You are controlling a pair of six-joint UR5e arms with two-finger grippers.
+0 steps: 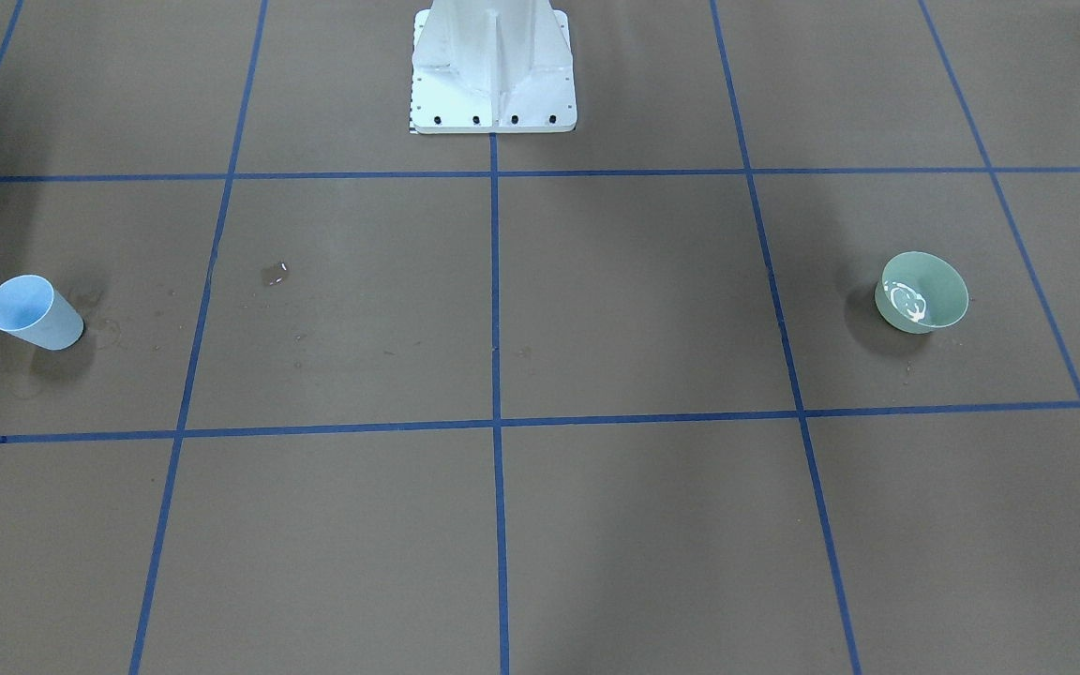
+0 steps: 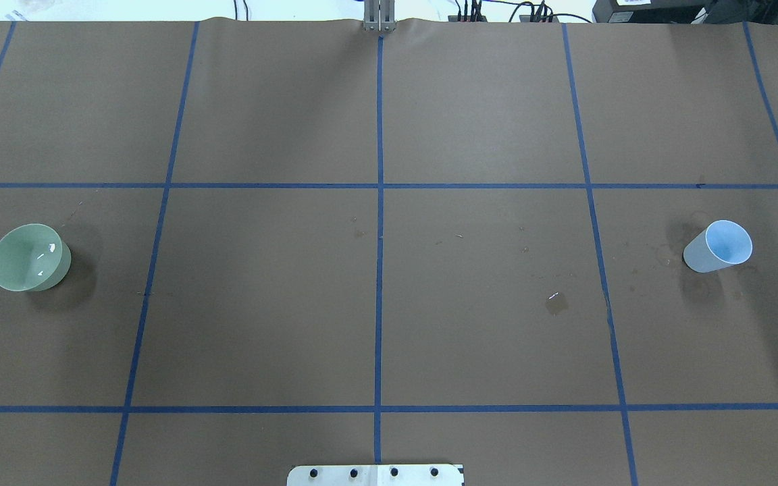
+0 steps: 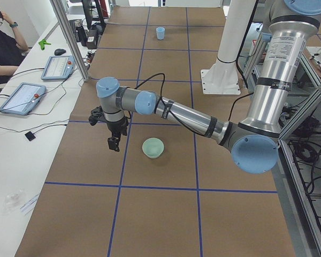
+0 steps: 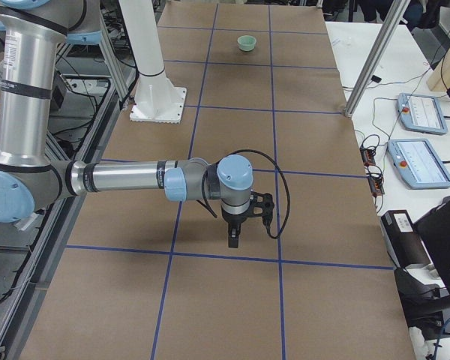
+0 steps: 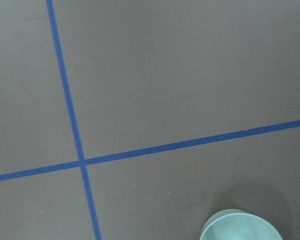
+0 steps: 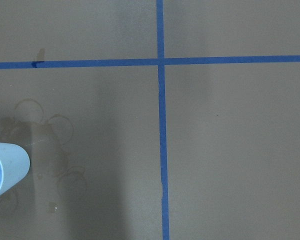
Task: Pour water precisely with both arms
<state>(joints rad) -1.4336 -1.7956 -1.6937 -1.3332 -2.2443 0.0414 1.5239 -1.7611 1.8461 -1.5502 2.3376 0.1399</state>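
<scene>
Nearest the exterior left camera, the left arm (image 3: 187, 115) is seen with its upper link dropping from the upper right of the frame to a blue-capped elbow at lower right. From there the forearm is stretched level toward the left of the frame. At its wrist the left gripper (image 3: 113, 142) is pointed straight down above the table (image 2: 483, 135), near the green bowl (image 3: 153, 148) but apart from it. Nothing is seen in its fingers; they are spread wide.

From the exterior right camera the right arm (image 4: 127, 178) is shown much the same: upright link at the left edge, elbow at lower left, forearm held level toward mid-frame. The right gripper (image 4: 235, 234) is hung downward over the table, and it is parted wide.

Water (image 1: 910, 305) is seen as white glints pooled in the bowl at the right of the front-facing view. The blue cup (image 1: 34, 312) is stood at far left, its contents not discernible. Between them, nearer the cup, a small wet patch (image 1: 275, 274) is seen on the table.
</scene>
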